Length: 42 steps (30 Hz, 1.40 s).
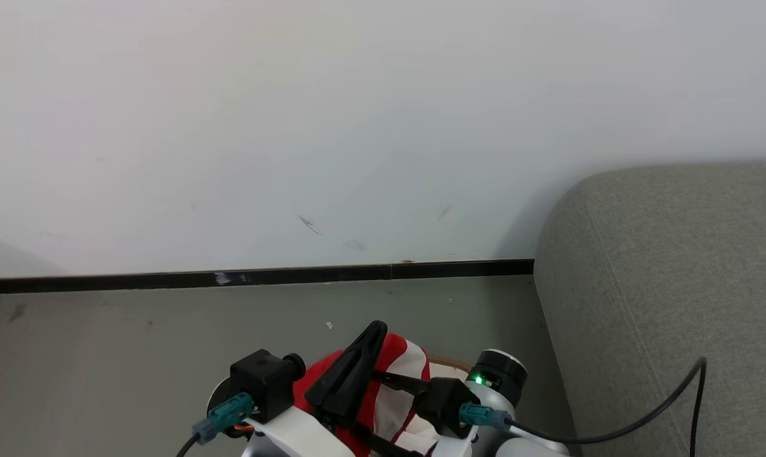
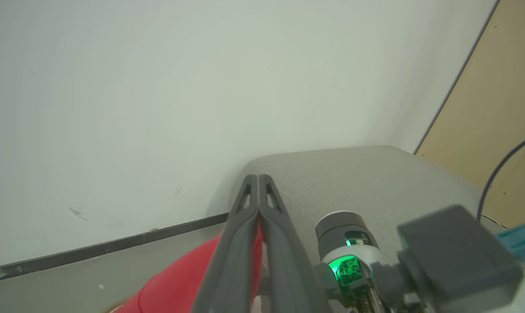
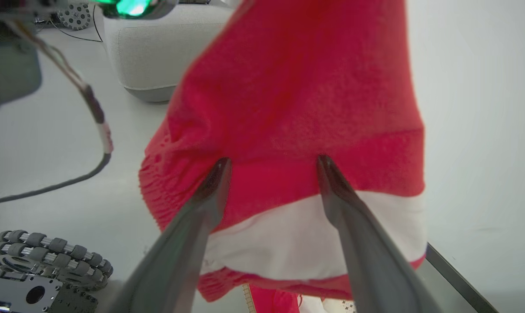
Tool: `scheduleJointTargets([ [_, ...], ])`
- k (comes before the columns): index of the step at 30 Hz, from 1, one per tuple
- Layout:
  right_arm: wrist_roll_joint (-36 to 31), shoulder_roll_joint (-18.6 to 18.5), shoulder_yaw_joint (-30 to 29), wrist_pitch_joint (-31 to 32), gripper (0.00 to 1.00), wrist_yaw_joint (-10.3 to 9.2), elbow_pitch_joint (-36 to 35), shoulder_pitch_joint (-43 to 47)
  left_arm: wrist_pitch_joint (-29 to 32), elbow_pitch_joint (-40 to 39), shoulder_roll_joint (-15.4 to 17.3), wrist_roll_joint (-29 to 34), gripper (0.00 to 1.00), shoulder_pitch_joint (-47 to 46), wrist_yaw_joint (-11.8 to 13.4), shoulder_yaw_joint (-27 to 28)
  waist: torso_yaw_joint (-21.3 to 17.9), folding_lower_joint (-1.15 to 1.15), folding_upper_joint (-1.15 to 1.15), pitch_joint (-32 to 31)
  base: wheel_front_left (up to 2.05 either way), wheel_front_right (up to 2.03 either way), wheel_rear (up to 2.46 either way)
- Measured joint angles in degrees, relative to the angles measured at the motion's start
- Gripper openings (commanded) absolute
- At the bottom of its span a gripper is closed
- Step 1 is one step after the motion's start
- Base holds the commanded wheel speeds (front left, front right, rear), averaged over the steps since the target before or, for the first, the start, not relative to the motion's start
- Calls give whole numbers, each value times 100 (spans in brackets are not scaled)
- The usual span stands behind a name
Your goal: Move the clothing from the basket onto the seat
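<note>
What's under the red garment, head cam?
Under the bright red fabric garment with white panels, a curved sliver of brown woven-look basket rim peeks out. The garment hides whatever else lies below.

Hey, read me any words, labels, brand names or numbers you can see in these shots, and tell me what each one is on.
No readable text in any view.
Garment: plain red and white, no print showing.
Sofa: bare fabric, no tag showing.
Wall: a few scuffs, no writing.
Green light on the right arm: a lamp, not a sign.
</note>
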Motion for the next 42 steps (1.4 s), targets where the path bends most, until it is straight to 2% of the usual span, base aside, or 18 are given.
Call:
scheduleJointTargets([
  [20, 70, 9, 30, 0, 100, 0, -214, -300, 152, -114, -58, -167, 0, 1, 0, -134, 20, 0, 0, -7, 0, 0, 0],
  [22, 70, 12, 56, 0, 50, 0, -234, -337, 153, -121, -63, -171, 0, 1, 0, -146, 20, 0, 0, -4, 0, 0, 0],
  [25, 70, 13, 67, 0, 32, 0, -248, -342, 176, -137, -65, -172, 0, 1, 0, -160, 19, 0, 0, 3, 0, 0, 0],
  [28, 70, 13, 70, 0, 0, 0, -266, -342, 177, -146, -71, -181, 0, 1, 0, -164, 19, 0, 0, 11, 0, 0, 0],
  [42, 87, 9, 0, 0, 0, 0, -301, -340, 168, -165, -22, -197, 0, 1, 56, -59, -6, 0, 0, 67, 0, 0, 0],
])
